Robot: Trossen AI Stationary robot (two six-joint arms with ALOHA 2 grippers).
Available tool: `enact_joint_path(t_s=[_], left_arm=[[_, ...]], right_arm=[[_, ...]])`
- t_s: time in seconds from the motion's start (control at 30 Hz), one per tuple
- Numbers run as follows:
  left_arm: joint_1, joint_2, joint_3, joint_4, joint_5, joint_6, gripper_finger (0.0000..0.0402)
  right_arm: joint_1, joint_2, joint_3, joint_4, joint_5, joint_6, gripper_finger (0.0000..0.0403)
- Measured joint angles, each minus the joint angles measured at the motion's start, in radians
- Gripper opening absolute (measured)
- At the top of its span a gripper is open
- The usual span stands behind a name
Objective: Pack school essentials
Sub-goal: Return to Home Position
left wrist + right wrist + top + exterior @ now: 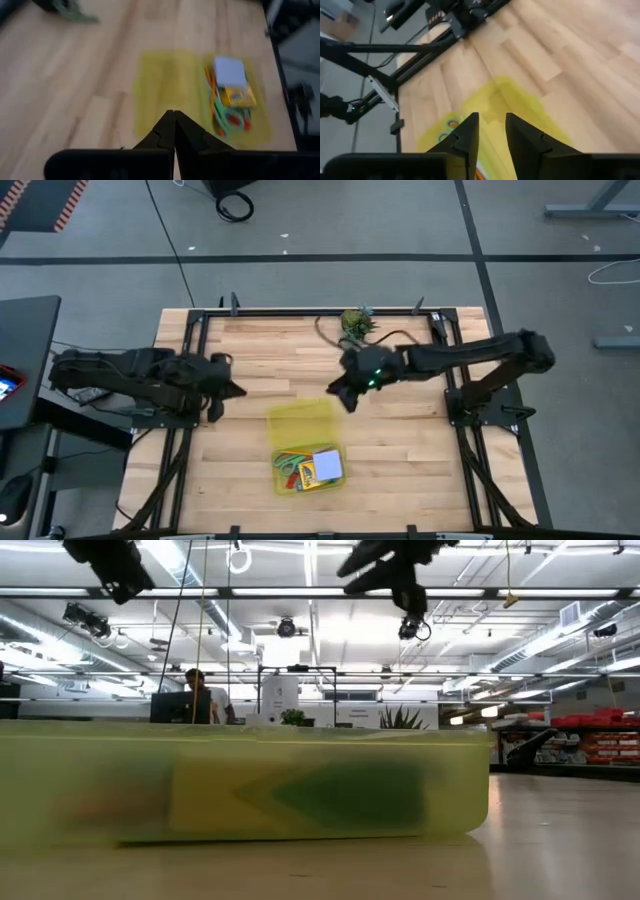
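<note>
**Supplies sit in the case, both arms lifted clear**

Stationery lies gathered in one half of the open yellow case (300, 420) on the desk (420, 470). The green-handled scissors (221, 114), orange pencils (209, 86), crayon box (239, 96) and pale note pad (229, 71) are packed close together, and the other half of the case lies bare beside them. Packing looks complete, which would explain why neither arm reaches in.

The left gripper (238, 391) hangs off the case's left side without touching it. Its fingers (162, 134) are pressed together and hold nothing. The right gripper (338, 397) hovers between the potted plant (357, 323) and the case. Its fingers (466, 136) stand a narrow slot apart, empty and touching nothing.
</note>
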Motion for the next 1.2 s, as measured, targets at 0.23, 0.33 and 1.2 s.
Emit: enact_joint_path(t_s=[0.23, 0.33, 1.2], left_arm=[[0.1, -0.109, -0.001, 0.036, -0.049, -0.035, 0.0005], [0.136, -0.151, 0.0, 0.044, -0.061, -0.03, 0.0004], [0.309, -0.513, 0.0, 0.043, -0.114, -0.054, 0.0006]], right_arm=[[-0.11, -0.181, -0.139, 0.053, -0.069, -0.043, 0.0074], [-0.142, -0.254, -0.181, 0.045, -0.08, -0.057, 0.0064], [-0.32, -0.745, -0.253, -0.059, 0.03, -0.222, 0.0049]])
